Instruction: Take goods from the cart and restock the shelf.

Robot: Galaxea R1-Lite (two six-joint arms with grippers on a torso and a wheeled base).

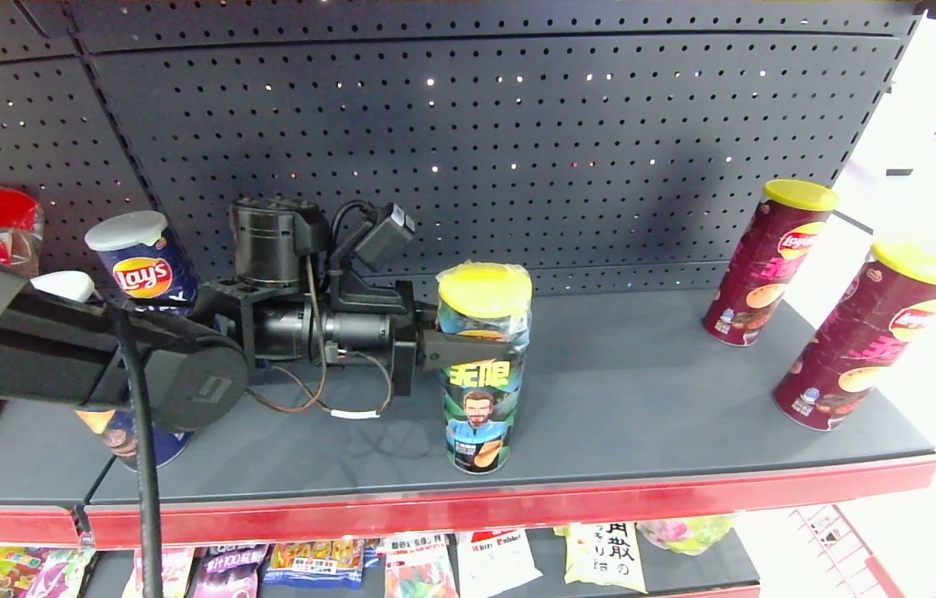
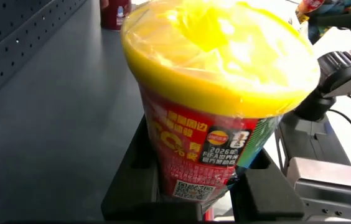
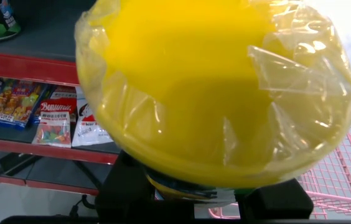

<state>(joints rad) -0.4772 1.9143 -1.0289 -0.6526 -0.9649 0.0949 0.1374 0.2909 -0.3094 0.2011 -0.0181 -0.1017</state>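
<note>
The left tool is clamped from the side round a tall green-and-blue crisp can with a yellow plastic lid, its dark fingers pressed against the can's wall. That can stands upright on the dark grey shelf board, near its red front edge, well apart from a maroon yellow-lidded can and another maroon can at the right end. The right tool is closed on a second can with a film-wrapped yellow lid, with the pink wire cart beside it
</note>
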